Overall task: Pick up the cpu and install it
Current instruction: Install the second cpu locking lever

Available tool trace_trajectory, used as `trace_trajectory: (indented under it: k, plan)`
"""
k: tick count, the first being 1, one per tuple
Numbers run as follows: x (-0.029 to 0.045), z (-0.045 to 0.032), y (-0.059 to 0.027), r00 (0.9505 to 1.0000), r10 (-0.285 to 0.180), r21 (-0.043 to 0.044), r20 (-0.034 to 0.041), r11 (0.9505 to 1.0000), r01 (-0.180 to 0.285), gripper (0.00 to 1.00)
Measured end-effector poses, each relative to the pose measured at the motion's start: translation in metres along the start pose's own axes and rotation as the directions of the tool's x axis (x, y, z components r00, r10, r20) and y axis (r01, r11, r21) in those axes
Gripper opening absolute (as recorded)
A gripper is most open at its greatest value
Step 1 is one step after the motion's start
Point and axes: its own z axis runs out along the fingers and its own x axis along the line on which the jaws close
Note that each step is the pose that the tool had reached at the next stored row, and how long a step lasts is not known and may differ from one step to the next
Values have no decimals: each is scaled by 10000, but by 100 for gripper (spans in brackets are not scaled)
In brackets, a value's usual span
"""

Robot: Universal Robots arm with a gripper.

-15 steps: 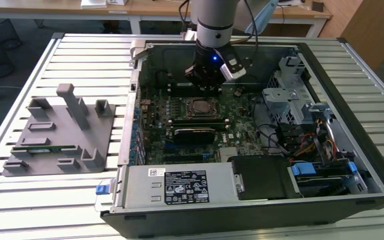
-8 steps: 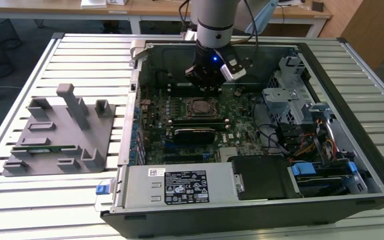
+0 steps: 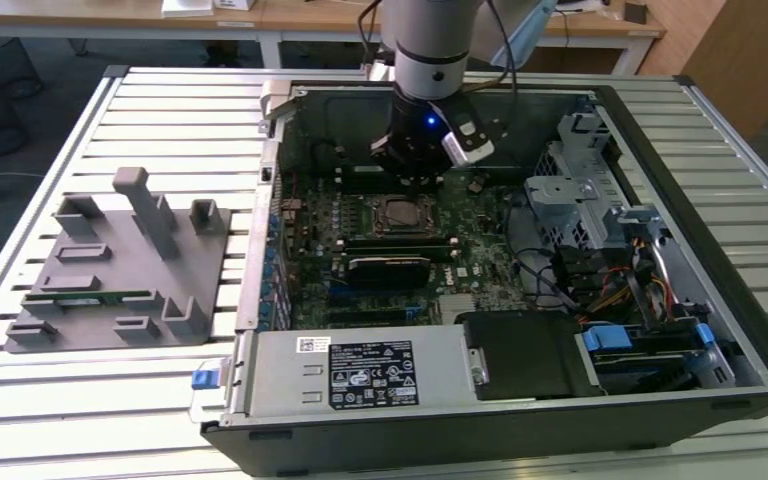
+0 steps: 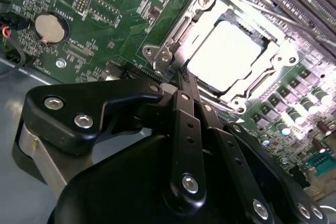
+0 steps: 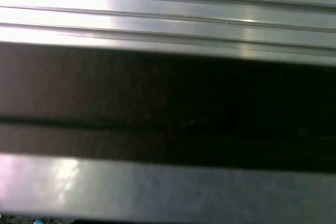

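Claw (image 4: 181,80): narrowed to closed, empty, held just beside the silvery-grey square cpu (image 4: 224,51), which was seated in the metal-framed socket (image 4: 170,43); installation judged largely complete.

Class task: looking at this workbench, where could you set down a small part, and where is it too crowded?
Free: the slatted table beyond the grey fixture tray, and the strip nearer us, beside the open computer case. Crowded: inside the case, where the gripper hovers by the cpu in its socket, amid cables.
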Motion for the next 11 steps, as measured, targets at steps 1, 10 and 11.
trace_trajectory:
  k: [1,10,11]
  plan:
    - [0,0,-12,10000,0,0,0,10000,0,11]
    - [1,-2,-126,10000,0,1,-1,10000,0,11]
    - [2,-2,-142,10000,0,0,-1,10000,0,11]
